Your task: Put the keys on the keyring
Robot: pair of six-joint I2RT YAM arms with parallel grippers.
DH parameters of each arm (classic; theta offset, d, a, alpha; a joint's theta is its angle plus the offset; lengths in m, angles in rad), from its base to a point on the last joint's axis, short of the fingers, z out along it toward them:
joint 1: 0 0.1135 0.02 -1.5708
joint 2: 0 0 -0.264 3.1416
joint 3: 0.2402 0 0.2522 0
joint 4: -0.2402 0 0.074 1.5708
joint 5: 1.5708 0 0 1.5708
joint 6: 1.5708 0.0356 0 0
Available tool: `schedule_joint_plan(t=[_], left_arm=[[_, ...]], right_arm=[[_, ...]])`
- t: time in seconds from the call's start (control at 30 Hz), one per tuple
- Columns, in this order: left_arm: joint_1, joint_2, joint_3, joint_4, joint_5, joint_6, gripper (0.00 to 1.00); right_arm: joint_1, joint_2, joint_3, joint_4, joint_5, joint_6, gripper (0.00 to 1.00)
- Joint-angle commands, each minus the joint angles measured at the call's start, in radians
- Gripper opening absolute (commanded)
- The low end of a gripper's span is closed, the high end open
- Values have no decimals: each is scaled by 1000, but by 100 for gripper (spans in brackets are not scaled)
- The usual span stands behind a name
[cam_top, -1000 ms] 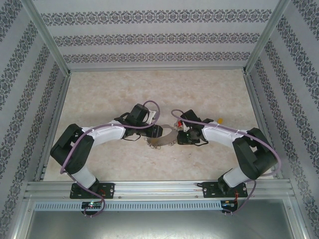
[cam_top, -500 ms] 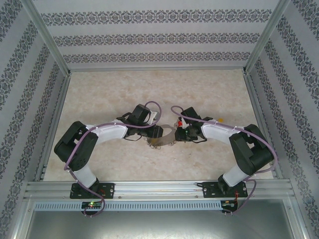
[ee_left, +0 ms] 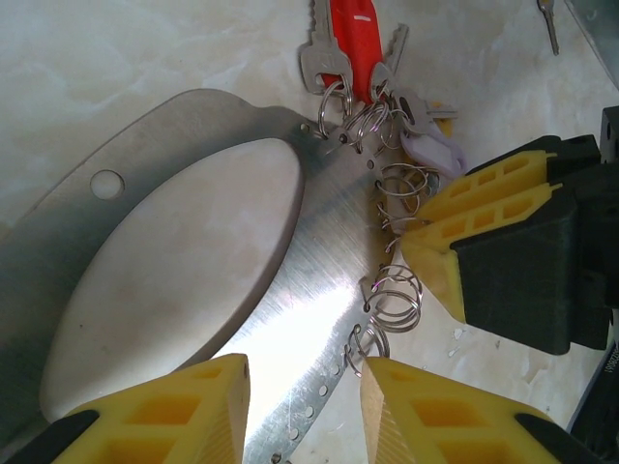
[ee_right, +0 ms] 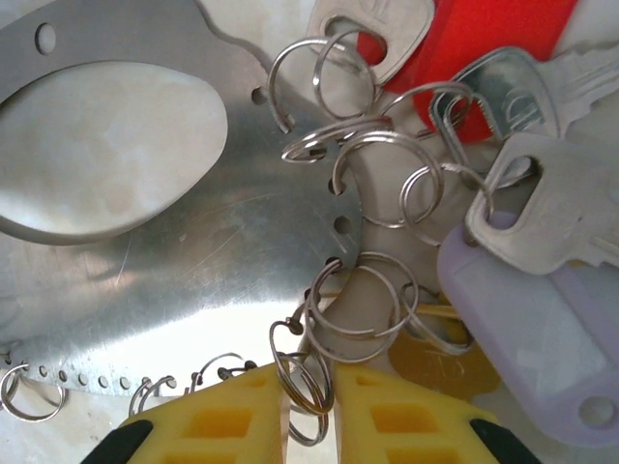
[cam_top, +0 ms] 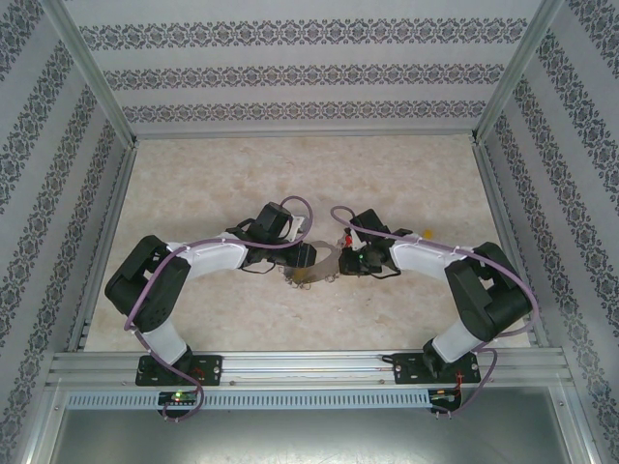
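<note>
Keys (ee_left: 324, 63) are seen bunched at one end of a steel plate (ee_left: 319, 290). They are hung on rings (ee_right: 372, 174) threaded through holes along its edge, and a red tag (ee_left: 356, 39) and a purple tag (ee_left: 430, 150) are mixed in among them. The plate is laid on the desk (ee_left: 145, 58), between the two arms in the top view. At the left gripper (ee_left: 305, 365), the jaws are held apart and set astride the plate's band. A sliver of desk is seen between the edge and one finger, so nothing is grasped. At the right gripper (ee_right: 308, 372), the jaws are set close, with one ring (ee_right: 306, 387) caught in the gap at the plate's edge. Whether it is truly pinched cannot be told. More rings are strung through the holes beside it.
</note>
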Motion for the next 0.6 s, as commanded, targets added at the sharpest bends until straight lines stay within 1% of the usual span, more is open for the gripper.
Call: schedule_joint_plan(t=[0.0,0.27,0.43,0.57], left_arm=[[-10,-7,-16,26,9,-10,35],[-11,-15,-23,28,6,-9,35],[-9,-24,-28,26,4,-4,35],[-9,-18,-31,31,7,-5,35]], right_arm=[[10,-30,-28,-19,20,3,22],[7,-10,-10,-16,29,-4,21],[0,-38,38,-72,69,-47,26],[-17,-43,70,-99,60,-86,27]])
